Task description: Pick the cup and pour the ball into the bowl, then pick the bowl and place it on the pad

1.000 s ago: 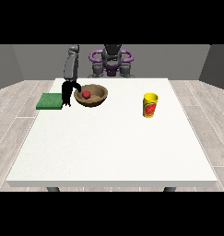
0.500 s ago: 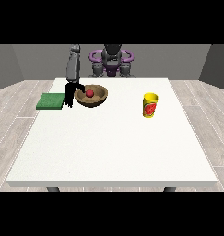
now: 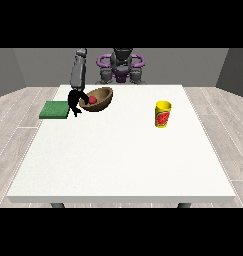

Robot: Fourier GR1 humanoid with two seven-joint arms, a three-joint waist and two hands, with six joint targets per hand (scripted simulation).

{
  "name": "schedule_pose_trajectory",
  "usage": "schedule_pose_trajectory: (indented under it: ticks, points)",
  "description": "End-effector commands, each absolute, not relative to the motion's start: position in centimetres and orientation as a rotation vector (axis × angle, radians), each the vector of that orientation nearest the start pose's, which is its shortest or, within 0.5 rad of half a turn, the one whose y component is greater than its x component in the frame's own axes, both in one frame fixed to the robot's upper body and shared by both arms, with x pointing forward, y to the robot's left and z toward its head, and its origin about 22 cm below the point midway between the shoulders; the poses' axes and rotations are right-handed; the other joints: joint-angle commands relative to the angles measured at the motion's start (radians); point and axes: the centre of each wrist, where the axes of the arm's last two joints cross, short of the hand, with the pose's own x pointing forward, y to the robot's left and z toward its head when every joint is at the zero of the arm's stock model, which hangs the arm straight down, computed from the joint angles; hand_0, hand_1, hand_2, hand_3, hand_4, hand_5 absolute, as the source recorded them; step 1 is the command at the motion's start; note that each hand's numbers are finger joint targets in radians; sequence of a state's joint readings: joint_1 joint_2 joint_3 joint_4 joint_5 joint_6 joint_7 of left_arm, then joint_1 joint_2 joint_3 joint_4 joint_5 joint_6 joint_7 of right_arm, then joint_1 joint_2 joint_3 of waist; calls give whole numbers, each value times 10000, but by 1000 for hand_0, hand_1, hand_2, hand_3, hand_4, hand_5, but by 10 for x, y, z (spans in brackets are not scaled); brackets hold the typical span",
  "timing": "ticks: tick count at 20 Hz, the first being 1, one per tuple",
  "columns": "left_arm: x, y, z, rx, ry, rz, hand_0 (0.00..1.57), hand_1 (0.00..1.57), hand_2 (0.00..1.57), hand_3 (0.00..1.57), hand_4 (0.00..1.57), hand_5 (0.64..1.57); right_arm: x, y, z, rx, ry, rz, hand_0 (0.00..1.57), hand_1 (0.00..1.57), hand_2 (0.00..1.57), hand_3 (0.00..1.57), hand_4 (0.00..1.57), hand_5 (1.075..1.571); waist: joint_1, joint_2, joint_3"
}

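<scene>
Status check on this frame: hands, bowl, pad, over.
Hand at the view's left gripping the bowl rim, bowl tilted, red ball inside. Green pad beside it, bare. Cup upright, far off.

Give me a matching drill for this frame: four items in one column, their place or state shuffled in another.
Items:
1. ball
2. cup
3. pad
4. bowl

States:
A. flat at the table's edge, view's left
B. tilted, held at its rim by the hand at the view's left
C. upright, alone at the view's right
D. red, inside the bowl

Pairs: 1-D, 2-C, 3-A, 4-B
</scene>
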State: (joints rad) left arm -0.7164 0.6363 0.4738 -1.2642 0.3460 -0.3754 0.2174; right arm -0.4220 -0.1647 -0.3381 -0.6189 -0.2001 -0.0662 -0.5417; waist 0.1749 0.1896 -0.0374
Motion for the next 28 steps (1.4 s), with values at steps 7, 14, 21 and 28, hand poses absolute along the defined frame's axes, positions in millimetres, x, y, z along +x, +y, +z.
schedule_pose_trajectory:
  ticks: [7, 14, 21, 28]
  points:
    - [340, 420, 257, 803, -19436, -1260, 0, 0, 0, 0, 1160, 1527, 288, -345, -92, -4787, -13125, -2408, 1571, 1571, 1571, 1292, 995, 1542, 3, 325, 330]
    - [331, 456, 216, 990, -18171, -732, 0, 0, 0, 0, 1197, 1534, 327, -374, -21, -5498, -12069, -1742, 1571, 1571, 1571, 1042, 1026, 1556, -576, -890, 319]
    - [319, 485, 192, 2301, -17993, 255, 0, 0, 0, 0, 1201, 1544, 360, -388, 59, -5437, -12158, -184, 1571, 1571, 1571, 712, 1056, 1566, -1744, -988, 359]
    - [308, 489, 186, 1984, -18568, -39, 0, 0, 0, 0, 1203, 1542, 331, -473, 96, -5458, -12520, -1306, 1571, 1571, 1571, 566, 1085, 1564, -1368, -643, 376]
